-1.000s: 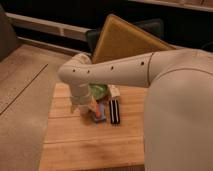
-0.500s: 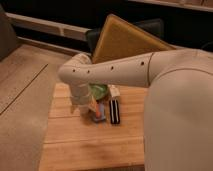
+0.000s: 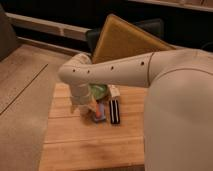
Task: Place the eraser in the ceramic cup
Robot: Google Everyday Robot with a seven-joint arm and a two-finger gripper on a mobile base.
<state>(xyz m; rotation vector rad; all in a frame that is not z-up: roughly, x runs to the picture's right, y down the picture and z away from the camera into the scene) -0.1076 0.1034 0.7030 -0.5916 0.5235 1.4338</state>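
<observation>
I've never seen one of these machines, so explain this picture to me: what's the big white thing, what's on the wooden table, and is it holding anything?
The big white shape is a robot's arm, reaching in from the right. There is one camera, looking down past that arm; I can't tell where it is mounted. The arm bends down to its gripper, a two-finger clamp, low over the wooden table. It seems open and holds nothing I can see. On the table lie a flat black eraser just right of the gripper, a small blue-and-orange object at its tip, a green bowl behind, and a pale ceramic cup beside the bowl, partly hidden by the arm. A chair with a tan back stands beyond.
</observation>
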